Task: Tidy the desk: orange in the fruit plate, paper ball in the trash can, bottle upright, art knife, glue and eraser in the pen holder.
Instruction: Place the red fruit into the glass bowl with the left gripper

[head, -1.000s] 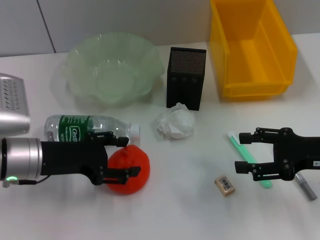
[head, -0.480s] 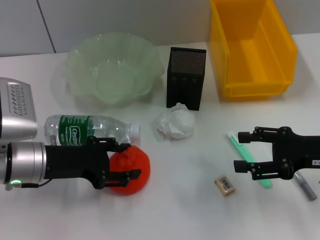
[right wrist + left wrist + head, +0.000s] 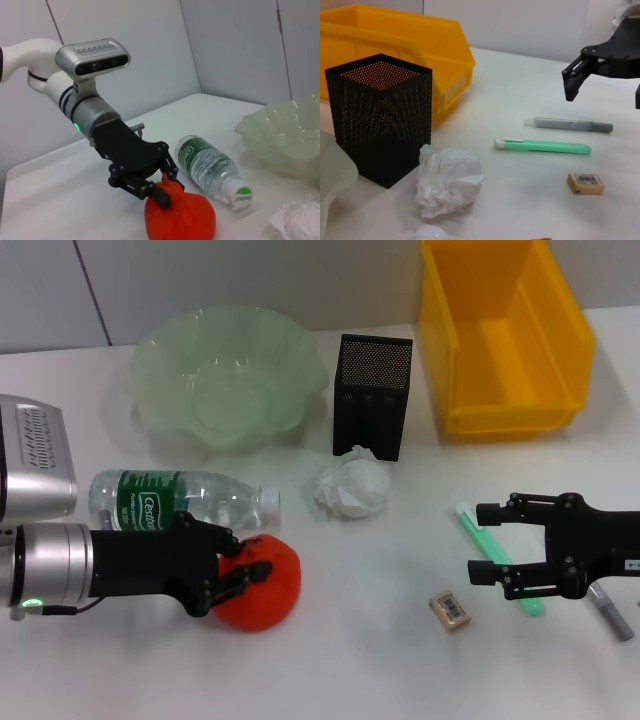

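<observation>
1. Your left gripper point(image 3: 240, 570) has its jaws clamped on the orange point(image 3: 262, 584), which sits on the table point(image 3: 350, 660). From the right wrist view the black fingers point(image 3: 159, 196) pinch the fruit's near upper part, though how far they wrap around it is hard to judge.
2. Just beyond those jaws lies the bottle point(image 3: 175, 500) on its side, cap toward the orange and close to it without clearly touching.
3. Farther past the bottle from the left jaws stands the fruit plate point(image 3: 225, 375), resting upright with nothing in it.
4. Ahead and to the inner side of the left jaws you find the paper ball point(image 3: 352, 486), lying right against the foot of the pen holder point(image 3: 372, 395), which stands upright behind it.
5. Your right gripper point(image 3: 478, 542) hangs with its jaws apart, holding nothing.
6. Between and just under those open jaws lies a green pen-like art knife point(image 3: 498, 558); whether the lower fingertip touches it cannot be told.
7. The eraser point(image 3: 450, 609) rests near the right jaws, slightly closer to you and toward the orange.
8. A grey glue stick point(image 3: 610, 613) lies on the outer side of the right gripper, partly under the arm.
9. Well beyond the right jaws stands the trash can point(image 3: 505, 335), just beside the pen holder.
</observation>
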